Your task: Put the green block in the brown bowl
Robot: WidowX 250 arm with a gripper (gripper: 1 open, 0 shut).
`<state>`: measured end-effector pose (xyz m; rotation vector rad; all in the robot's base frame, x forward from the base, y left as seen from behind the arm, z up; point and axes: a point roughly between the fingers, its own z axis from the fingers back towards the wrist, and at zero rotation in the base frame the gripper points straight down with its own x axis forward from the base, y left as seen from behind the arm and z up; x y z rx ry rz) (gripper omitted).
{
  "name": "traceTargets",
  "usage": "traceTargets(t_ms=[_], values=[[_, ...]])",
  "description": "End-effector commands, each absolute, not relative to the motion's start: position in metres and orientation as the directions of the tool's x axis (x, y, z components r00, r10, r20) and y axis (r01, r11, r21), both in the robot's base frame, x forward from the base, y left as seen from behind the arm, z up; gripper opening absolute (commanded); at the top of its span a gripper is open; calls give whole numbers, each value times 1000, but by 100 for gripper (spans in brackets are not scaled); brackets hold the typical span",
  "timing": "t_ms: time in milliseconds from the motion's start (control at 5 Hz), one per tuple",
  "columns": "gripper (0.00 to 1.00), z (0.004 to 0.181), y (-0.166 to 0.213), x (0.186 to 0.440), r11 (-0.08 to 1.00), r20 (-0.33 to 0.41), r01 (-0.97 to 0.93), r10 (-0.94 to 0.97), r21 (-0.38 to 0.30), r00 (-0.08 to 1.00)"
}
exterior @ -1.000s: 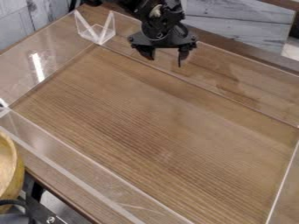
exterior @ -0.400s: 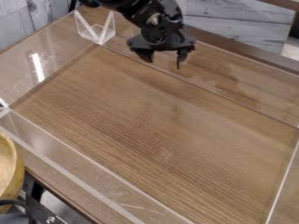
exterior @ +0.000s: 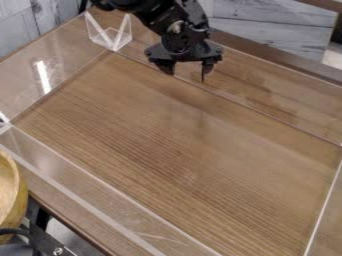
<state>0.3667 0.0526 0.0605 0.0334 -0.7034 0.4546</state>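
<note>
Black metal and plastic: gripper [exterior: 187, 69] at the far end of the wooden table [exterior: 187, 150], pitched forward and down, jaws spread wide with nothing between them, both dark fingertips [exterior: 205, 72] poised just above the wood grain near the table's far edge. No green block visible anywhere in view; whether hidden behind the gripper or out of frame, impossible to tell. Black arm [exterior: 150, 12] rising up and to the left from the gripper, out of the top of the picture. Just left of the gripper, at the table's far left corner, a clear folded plastic piece [exterior: 108, 30] standing upright, white-edged. Around the wooden table, low clear acrylic walls [exterior: 80, 195], glinting along the left side and across the near edge. Beyond the table's far edge, a pale whitewashed plank wall [exterior: 274, 25]. At the opposite end from the gripper, well apart from it, off the table's near left corner outside the acrylic: the brown bowl [exterior: 11, 195], light tan-yellow wood, thick smooth rim, only a curved slice showing at the left edge of the picture. Below the bowl, dark cables and a bit of stand [exterior: 40, 240], mostly cut off
</note>
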Motion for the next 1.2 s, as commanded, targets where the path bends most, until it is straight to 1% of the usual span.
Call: traceTargets(t_ms=[0,600,800,1000], values=[[100,74,52,376,904,665,-407,386,-134,639],[100,66,53,379,894,656,-428,404,-135,637],[0,63,53,380,892,652,-432,407,-134,640],[0,64,52,379,892,646,-432,408,-131,645]])
